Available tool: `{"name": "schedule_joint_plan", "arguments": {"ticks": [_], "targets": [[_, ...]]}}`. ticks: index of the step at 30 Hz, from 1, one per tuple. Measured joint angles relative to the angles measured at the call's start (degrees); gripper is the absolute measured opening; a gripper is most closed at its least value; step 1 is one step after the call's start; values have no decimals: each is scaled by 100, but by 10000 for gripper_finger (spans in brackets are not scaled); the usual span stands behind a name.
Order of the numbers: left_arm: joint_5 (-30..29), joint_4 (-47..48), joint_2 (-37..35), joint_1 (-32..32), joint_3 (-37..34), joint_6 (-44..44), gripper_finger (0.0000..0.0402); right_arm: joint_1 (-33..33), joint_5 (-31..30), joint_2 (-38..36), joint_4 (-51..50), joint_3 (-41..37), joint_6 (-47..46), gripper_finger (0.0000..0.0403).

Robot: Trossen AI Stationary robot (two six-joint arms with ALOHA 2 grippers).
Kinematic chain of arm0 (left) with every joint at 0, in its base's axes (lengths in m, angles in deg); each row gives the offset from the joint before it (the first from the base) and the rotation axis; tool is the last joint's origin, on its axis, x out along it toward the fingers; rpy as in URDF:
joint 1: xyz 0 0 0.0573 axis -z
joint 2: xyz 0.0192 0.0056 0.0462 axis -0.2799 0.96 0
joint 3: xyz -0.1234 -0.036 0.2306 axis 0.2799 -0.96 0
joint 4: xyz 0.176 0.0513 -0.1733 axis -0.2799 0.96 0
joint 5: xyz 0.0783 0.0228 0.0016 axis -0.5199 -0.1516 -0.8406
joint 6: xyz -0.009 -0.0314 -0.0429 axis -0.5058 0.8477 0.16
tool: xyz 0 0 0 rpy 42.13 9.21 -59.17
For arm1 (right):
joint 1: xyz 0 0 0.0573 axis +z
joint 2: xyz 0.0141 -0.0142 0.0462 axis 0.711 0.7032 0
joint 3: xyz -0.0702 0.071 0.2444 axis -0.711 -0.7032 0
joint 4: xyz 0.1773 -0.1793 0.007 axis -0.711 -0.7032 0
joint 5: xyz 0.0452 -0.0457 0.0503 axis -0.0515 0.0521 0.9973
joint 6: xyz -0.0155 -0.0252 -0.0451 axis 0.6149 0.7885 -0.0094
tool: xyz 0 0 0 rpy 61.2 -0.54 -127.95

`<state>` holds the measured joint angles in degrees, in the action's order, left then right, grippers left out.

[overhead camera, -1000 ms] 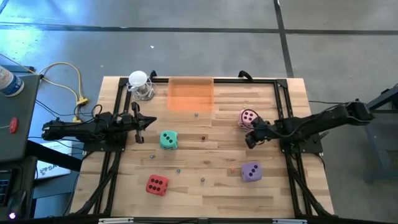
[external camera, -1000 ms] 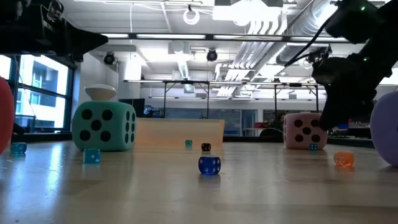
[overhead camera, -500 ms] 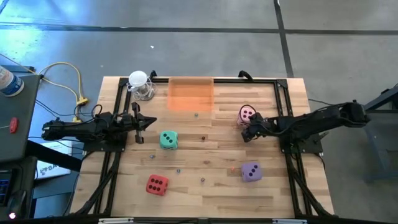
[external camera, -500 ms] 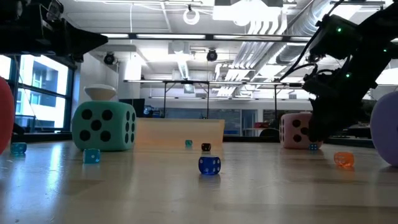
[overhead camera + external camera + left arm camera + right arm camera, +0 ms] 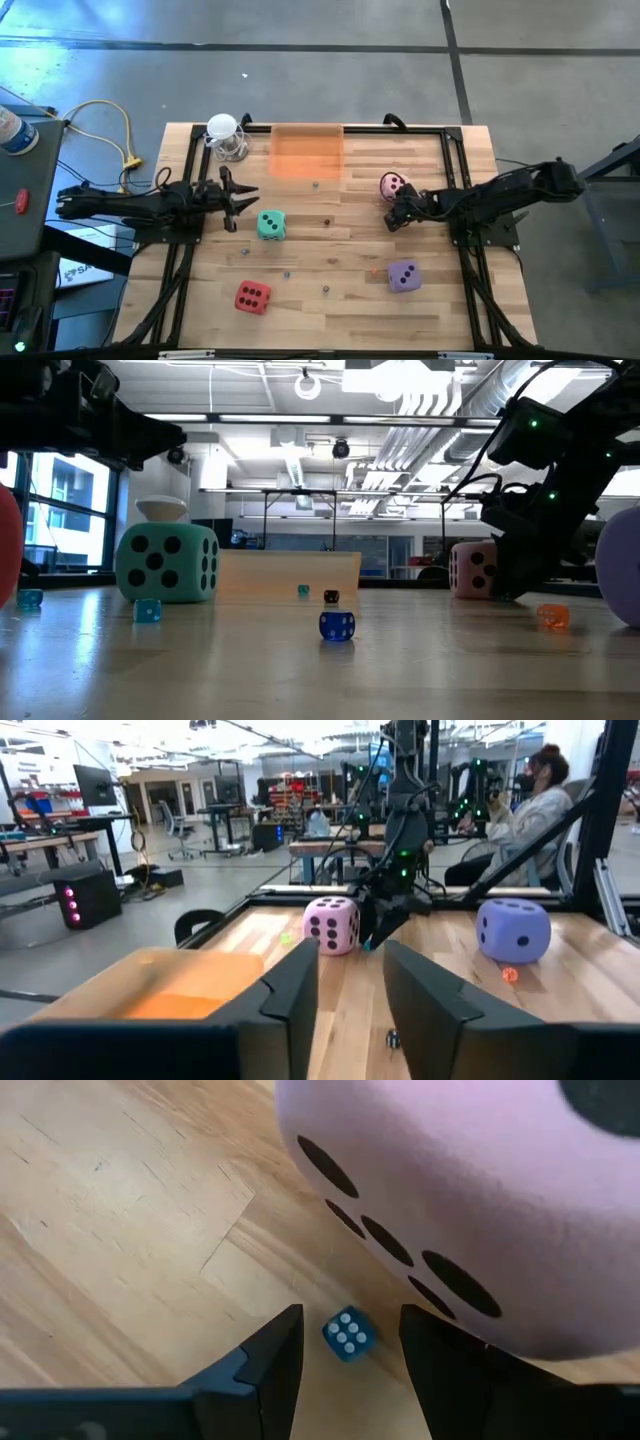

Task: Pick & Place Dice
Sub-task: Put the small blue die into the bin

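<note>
The pink die (image 5: pixel 393 185) (image 5: pixel 480 1200) rests on the table's right half, just past my open right gripper (image 5: pixel 392 217) (image 5: pixel 350 1318). That gripper is low over the wood, its fingers on either side of a tiny blue die (image 5: pixel 347 1332). My open left gripper (image 5: pixel 238 203) (image 5: pixel 350 990) hovers left of the teal die (image 5: pixel 269 224) (image 5: pixel 167 563) and points across the table. The purple die (image 5: pixel 404 275) (image 5: pixel 512 930) and the red die (image 5: pixel 252 296) sit on the table nearer the near edge. My right gripper comes slanting down from the table's right. One finger (image 5: pixel 450 1370) lies close against the pink die's lower edge (image 5: pixel 440 1335), but I cannot tell whether it touches. The die rests flat on the table.
An orange tray (image 5: pixel 307 152) lies at the far edge, with a white-topped clear object (image 5: pixel 226 135) to its left. Several tiny dice are scattered about, such as a blue one (image 5: pixel 337 625) and an orange one (image 5: pixel 550 617). Black frame rails (image 5: pixel 184 250) run along both sides. A person sits beyond the table.
My right gripper has moved toward the table's left and down, beside the pink die, which has shifted a little to the left. My left gripper has moved a little toward the table's right, closer to the teal die.
</note>
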<state>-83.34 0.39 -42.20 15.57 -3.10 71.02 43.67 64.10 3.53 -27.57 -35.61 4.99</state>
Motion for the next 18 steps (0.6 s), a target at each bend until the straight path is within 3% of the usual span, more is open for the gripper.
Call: {"name": "schedule_joint_plan", "arguments": {"ticks": [7,16,18], "targets": [[0,-778,542,0,0,15,129,0,5,28,-28,4,-3,153],[0,-1120,1076,0,0,17,129,-1,91,26,-256,4,-8,46],[0,-1215,1183,0,0,17,129,25,128,25,-146,3,-12,37]]}}
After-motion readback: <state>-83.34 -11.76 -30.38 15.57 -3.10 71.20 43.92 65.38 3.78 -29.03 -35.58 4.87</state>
